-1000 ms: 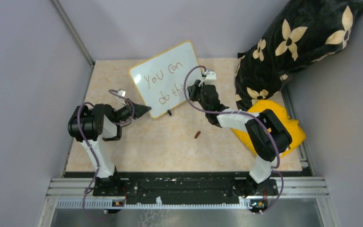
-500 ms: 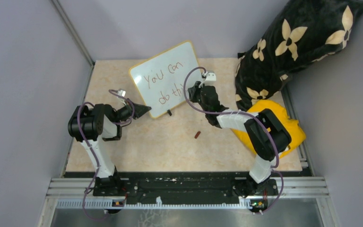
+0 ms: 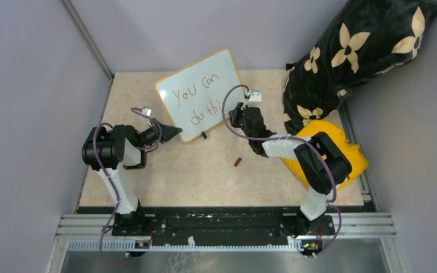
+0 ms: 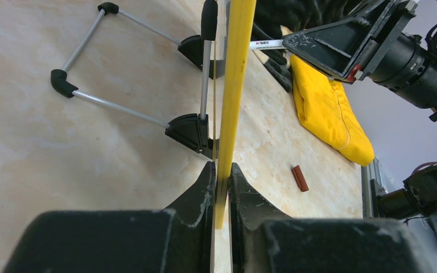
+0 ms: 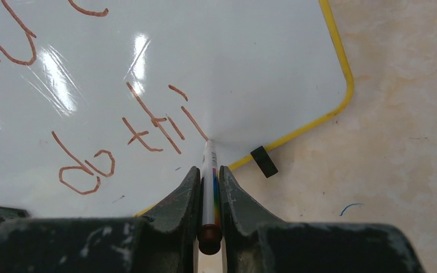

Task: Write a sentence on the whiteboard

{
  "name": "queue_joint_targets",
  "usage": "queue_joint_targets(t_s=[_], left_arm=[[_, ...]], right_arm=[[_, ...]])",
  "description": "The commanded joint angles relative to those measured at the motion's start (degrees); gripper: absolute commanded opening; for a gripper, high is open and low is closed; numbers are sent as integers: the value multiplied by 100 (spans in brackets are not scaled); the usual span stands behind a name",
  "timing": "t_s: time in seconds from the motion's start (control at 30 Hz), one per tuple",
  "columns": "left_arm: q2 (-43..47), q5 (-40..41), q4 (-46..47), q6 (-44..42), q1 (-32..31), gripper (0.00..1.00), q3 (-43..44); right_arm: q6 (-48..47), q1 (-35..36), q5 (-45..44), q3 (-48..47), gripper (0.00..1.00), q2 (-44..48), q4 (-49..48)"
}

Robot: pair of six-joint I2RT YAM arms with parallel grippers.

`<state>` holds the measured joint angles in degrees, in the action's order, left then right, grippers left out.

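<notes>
The whiteboard [image 3: 200,91] stands tilted on its wire stand [image 4: 126,112] toward the far middle of the counter [image 3: 205,176], its yellow frame turned at an angle to the arms. The left gripper [image 4: 222,170] is clenched on the board's lower left edge, with the thin frame pinched between its fingers. The right gripper [image 5: 208,172] grasps a marker [image 5: 210,196], and the marker's tip touches the board at the foot of the last stroke. The sentence [image 5: 131,133] is in reddish-brown ink and reads "you can" above "do thi". A small reddish-brown cap [image 3: 238,162] lies on the counter, near the board's front. A yellow cushion [image 3: 353,156] and a black flowered pillow [image 3: 370,40] sit at the right edge.
</notes>
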<state>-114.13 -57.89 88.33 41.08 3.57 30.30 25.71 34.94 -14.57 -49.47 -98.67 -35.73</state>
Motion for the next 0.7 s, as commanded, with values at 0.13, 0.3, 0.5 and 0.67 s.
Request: queue_joint_targets(t_s=[0.13, 0.3, 0.5, 0.67], left_arm=[[-66, -126, 140, 91, -41, 0, 62], [-75, -126, 140, 93, -41, 0, 67], [-69, -135, 140, 98, -41, 0, 72], [-75, -143, 140, 93, -39, 0, 72]], right_arm=[[43, -191, -270, -236, 0, 615, -286], [124, -331, -209, -526, 0, 451, -245], [153, -339, -80, -697, 0, 234, -230], [154, -341, -47, -806, 0, 85, -193]])
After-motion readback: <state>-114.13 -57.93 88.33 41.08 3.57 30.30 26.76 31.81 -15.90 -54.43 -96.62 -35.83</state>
